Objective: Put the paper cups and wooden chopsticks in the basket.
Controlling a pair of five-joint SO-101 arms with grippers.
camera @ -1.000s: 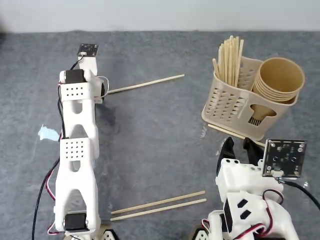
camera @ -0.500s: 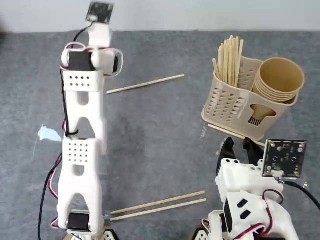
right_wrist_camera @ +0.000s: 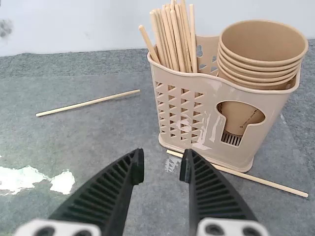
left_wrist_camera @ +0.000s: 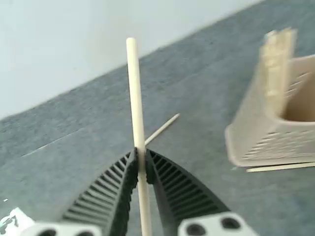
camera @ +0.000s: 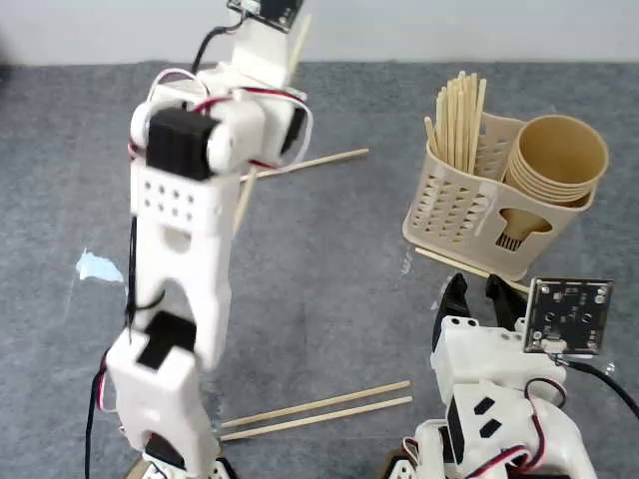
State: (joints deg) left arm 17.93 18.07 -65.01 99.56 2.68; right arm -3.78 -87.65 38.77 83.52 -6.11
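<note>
left claw [left_wrist_camera: 141, 160]: clamping tight on the held chopstick [left_wrist_camera: 132, 78], stick pointing up, well apart from the basket [right_wrist_camera: 182, 113]
right claw [right_wrist_camera: 161, 160]: sitting with jaws apart, gripping nothing, just in front of the basket
paper cups [right_wrist_camera: 261, 49]: sitting stacked in the basket's wide compartment
chopstick bundle [right_wrist_camera: 172, 34]: standing in the basket's narrow compartment, beside the cups
base chopstick [right_wrist_camera: 241, 174]: lying on the worktop [camera: 329, 279], just beside the basket's base
far chopstick [camera: 319, 160]: lying apart from the basket
chopstick pair [camera: 319, 407]: lying well apart from the basket
risk: pinch looking thin, so the stick could be pivoting or slipping on the way over. Its tip could be striking the crowded bundle or the rim and shoving the basket — and the right claw, parked so close, could be getting in the way
</note>
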